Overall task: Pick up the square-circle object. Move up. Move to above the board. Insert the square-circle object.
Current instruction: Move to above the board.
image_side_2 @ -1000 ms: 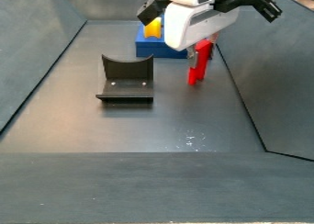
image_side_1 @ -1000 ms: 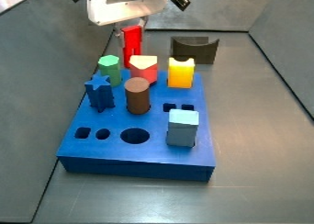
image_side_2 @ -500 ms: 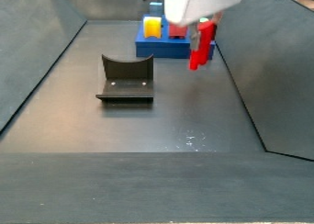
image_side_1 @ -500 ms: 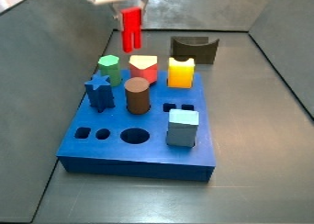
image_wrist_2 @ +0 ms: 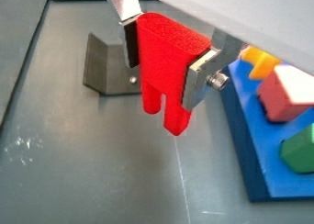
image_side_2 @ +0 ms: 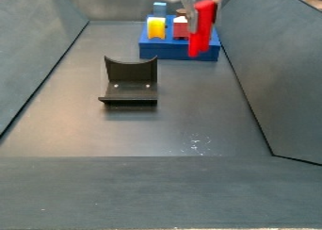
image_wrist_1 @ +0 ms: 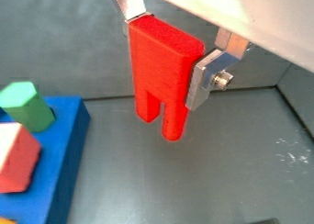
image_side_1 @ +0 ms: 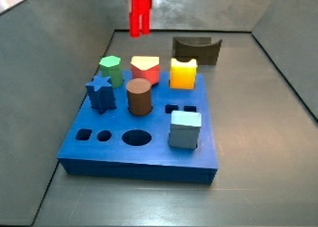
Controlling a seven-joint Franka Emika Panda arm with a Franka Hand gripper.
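My gripper [image_wrist_1: 172,44] is shut on the red square-circle object [image_wrist_1: 162,72], a tall red block with two prongs pointing down; it also shows in a wrist view [image_wrist_2: 164,67]. It hangs high above the floor, behind the blue board [image_side_1: 143,142]. In both side views only the red object [image_side_1: 140,12] [image_side_2: 201,28] and a bit of the gripper body show at the picture's upper edge. The board carries several coloured pieces and has open holes [image_side_1: 137,137] near its front edge.
The dark fixture [image_side_2: 128,81] stands on the floor beside the board; it also shows in a side view [image_side_1: 196,49]. Grey walls enclose the floor. On the board stand a green piece [image_wrist_1: 25,104], a yellow piece [image_side_1: 184,73] and a light blue block [image_side_1: 184,130].
The gripper has risen with the red object, from partway up to high above the floor. Most of the gripper has left the side views.
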